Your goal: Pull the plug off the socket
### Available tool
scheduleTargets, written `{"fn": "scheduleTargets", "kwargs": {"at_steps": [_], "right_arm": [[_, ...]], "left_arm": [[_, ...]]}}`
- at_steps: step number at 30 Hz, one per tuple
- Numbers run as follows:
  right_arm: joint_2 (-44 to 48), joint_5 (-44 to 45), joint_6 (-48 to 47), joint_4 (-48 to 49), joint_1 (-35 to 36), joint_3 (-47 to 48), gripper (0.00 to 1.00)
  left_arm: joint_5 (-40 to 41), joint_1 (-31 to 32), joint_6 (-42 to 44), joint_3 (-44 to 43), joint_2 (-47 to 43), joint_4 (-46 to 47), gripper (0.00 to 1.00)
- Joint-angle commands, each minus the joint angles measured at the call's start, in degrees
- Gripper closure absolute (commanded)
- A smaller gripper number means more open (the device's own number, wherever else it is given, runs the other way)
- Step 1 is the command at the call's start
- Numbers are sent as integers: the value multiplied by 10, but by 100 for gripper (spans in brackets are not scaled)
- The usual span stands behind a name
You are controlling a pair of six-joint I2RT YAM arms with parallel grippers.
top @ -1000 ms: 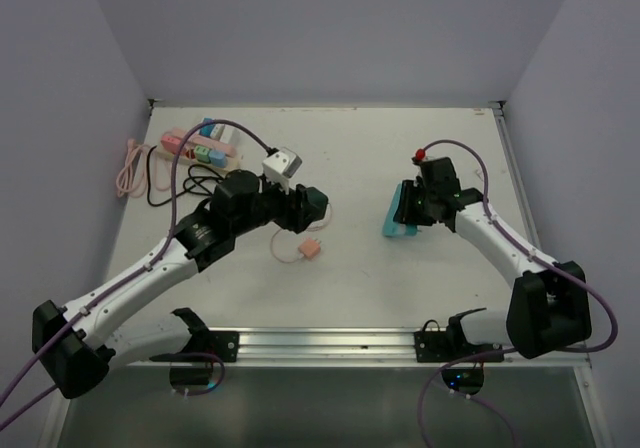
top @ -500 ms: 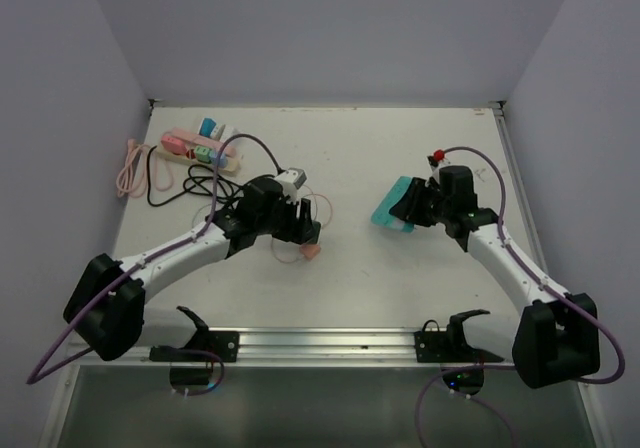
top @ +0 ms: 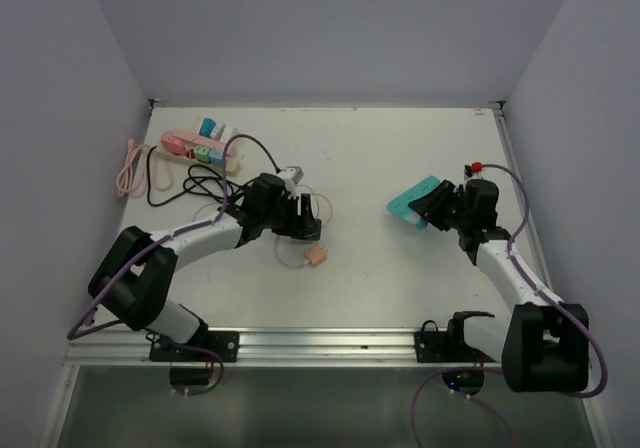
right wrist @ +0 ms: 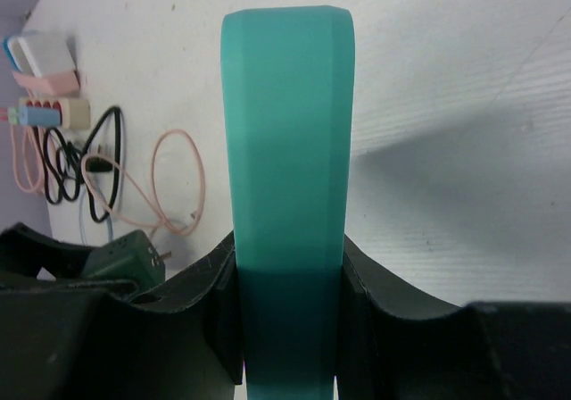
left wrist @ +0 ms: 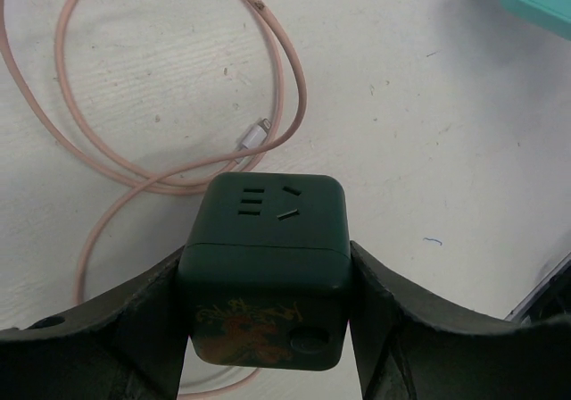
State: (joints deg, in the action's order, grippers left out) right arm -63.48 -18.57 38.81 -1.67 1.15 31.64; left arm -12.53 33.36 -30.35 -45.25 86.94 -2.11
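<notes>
Noted since a second ago: left arm folded in, elbow drawn right and far; right arm swung right, teal plug carried slightly right and far, now slanted.

Left end effector part spread, fingers pinching both sides of dark green socket cube, left of centre on desk, over pink cable loop.

Right end effector clamped tight on teal plug, right of centre, well apart from socket cube.

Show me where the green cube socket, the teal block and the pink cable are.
green cube socket (left wrist: 266,211): left wrist view, its slotted face.
teal block (right wrist: 287,132): right wrist view, its narrow front edge.
pink cable (left wrist: 254,136): left wrist view, its connector end.
</notes>
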Motion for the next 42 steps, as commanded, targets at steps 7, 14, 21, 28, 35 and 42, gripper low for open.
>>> {"fn": "scheduleTargets", "kwargs": {"at_steps": [7,14,21,28,35,42], "right_arm": [[-98,15,84,201,-102,13,100],[-227,-4,131,307,-170,59,100],[-357,-32,162,367,-183,106,100],[-364,-15,99,284,-200,106,32],[-321,28,37,162,-207,137,3],[-224,180,-24,-84,-204,195,1]], "left_arm": [[23,-11,-4,10,-114,-13,0],[82,-12,6,13,-211,-82,0],[171,-13,3,11,-268,-141,0],[195,-14,0,15,-278,-153,0],[204,-15,7,1,-268,-159,0],[211,-19,6,-22,-246,-177,0]]}}
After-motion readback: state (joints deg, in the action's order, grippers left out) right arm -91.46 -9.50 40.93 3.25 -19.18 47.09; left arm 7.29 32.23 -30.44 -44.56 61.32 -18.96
